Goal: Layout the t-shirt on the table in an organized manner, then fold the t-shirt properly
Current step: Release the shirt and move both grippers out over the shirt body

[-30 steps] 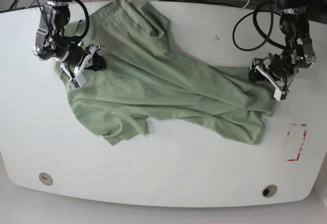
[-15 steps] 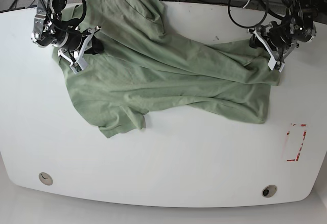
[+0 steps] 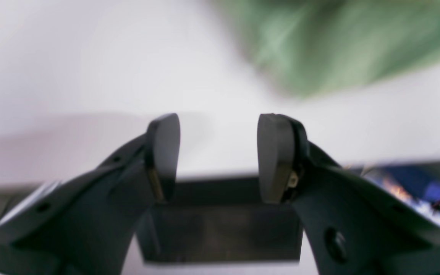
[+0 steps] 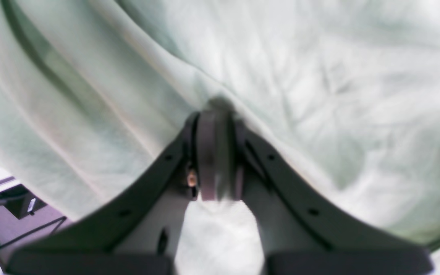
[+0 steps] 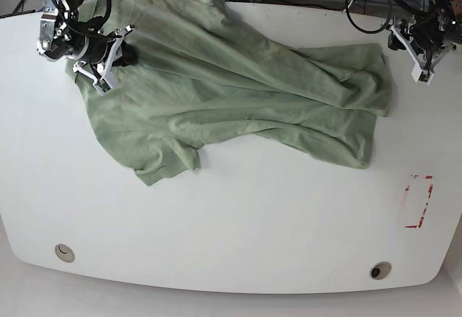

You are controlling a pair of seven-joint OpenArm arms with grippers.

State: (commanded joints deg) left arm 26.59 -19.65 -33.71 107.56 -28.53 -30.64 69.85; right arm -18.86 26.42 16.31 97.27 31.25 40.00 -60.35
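From my left wrist view the left gripper has its jaws parted with nothing between them — only white surface shows past the tips, and a blurred lobe of the t-shirt lies farther off to the right. From my right wrist view the right gripper has its jaws pressed together on a ridge of the t-shirt, the pale cloth fanning away in soft folds. In the base view the t-shirt sprawls crumpled across the far half of the surface, from the far left corner, where the right gripper pinches it, towards the far right, where the left gripper hangs just beside its edge, apart from it. I judge the fabric light, limp and prone to bunching — it will sag wherever it is unsupported, so I would take it at a hem or shoulder seam, one corner per arm.
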